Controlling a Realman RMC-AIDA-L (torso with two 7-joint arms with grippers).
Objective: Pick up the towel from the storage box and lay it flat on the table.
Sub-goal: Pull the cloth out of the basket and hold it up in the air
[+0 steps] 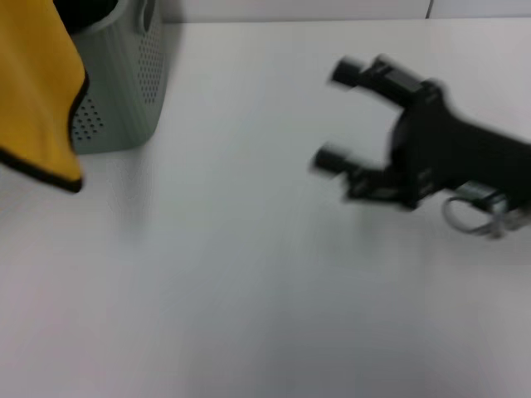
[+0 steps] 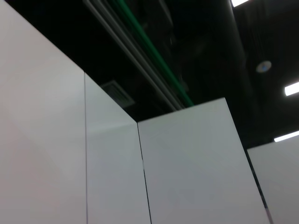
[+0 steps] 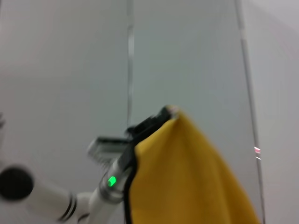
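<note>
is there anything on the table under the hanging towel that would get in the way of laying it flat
Nothing visible does. The towel hangs from the left gripper, beside the storage box. The table in front of it is bare. The right gripper hovers open off to the right, apart from the towel.

The head camera looked forward and down at the worktop [image 1: 249, 290] from above, close to the right gripper [image 1: 336, 116]. The left wrist camera faced upward toward white wall panels [image 2: 187, 168] and a dark ceiling [image 2: 196, 46]. The right wrist camera faced the left gripper [image 3: 145, 126] and the towel [image 3: 187, 182] at close range. The head view shared that towel [image 1: 37, 91].
</note>
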